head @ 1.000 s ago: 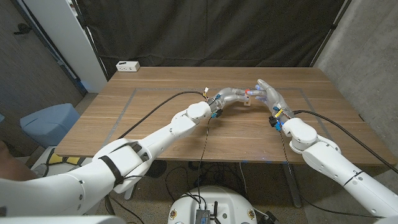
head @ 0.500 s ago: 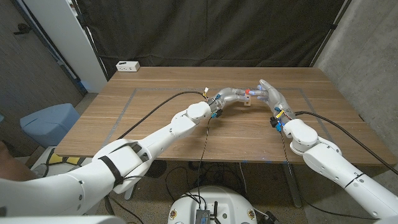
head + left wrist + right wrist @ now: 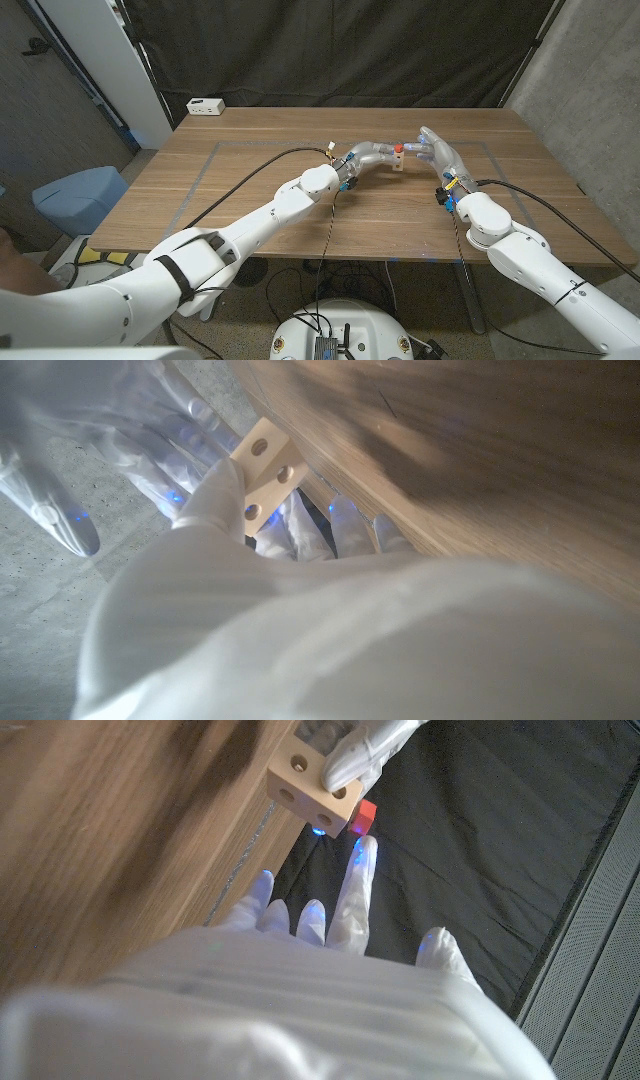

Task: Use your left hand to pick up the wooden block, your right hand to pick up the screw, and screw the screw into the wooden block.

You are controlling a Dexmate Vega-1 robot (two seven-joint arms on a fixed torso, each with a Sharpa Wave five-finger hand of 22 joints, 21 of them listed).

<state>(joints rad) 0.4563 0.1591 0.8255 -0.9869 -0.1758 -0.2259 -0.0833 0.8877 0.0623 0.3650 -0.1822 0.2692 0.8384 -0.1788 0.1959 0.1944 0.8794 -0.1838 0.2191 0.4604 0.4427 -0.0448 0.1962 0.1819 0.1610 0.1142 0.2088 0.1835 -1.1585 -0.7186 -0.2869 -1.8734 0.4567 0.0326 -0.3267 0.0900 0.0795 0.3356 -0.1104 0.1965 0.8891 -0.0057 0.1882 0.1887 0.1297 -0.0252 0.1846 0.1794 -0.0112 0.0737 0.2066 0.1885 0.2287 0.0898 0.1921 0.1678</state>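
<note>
From the head view both arms reach in from the near edge of the wooden table (image 3: 250, 190) and meet past its middle. The left hand (image 3: 372, 154) lies stretched toward the right, and its fingertips hold the wooden block (image 3: 398, 161), which is held up well clear of the table surface. In the left wrist view the block (image 3: 264, 468) shows as a pale piece with round holes in its face, a thumb pressed against one side and further fingers (image 3: 298, 532) curled in behind it. The right hand (image 3: 441, 156) stands just beside the block on its far right side, fingers extended and slightly apart. In the right wrist view one fingertip (image 3: 362, 855) reaches up close under a small red piece, apparently the screw (image 3: 366, 815), which sits against the block (image 3: 312, 790); whether the right hand actually pinches it cannot be told. The head view shows the same red spot (image 3: 399, 148) on top of the block. At the far left corner of the table lies a white power strip (image 3: 205, 105).
</note>
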